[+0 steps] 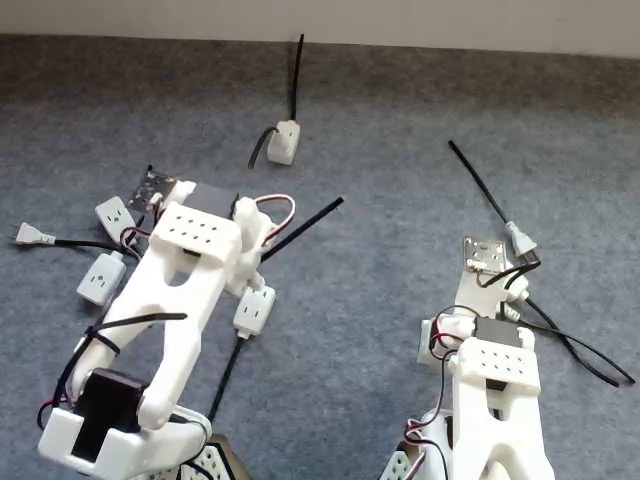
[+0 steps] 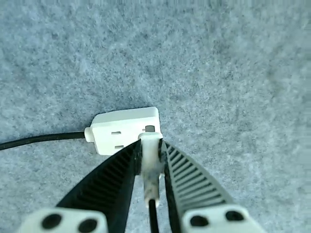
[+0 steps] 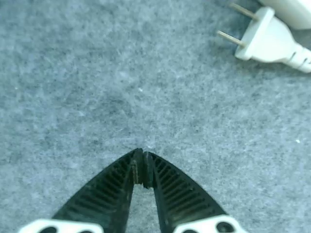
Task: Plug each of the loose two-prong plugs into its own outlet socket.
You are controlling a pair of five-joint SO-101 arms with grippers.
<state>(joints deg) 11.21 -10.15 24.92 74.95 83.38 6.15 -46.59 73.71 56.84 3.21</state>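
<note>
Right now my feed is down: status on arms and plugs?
Left gripper: jaws shut on white plug, tip against outlet socket. Right gripper: jaws shut, empty, loose plug nearby. No obstruction.

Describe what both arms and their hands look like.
Left arm and right arm: white plastic shells with rows of small holes, black motors, red, white and black wires. Left hand and right hand: black ribbed tapering fingers on white bases.

Top-down on grey table (image 1: 400,120), two white arms.
Seeing lone socket (image 1: 283,143) near far edge, loose plug (image 1: 35,237) left of left arm (image 1: 190,290), second plug (image 1: 520,240) beside right arm (image 1: 500,390).
</note>
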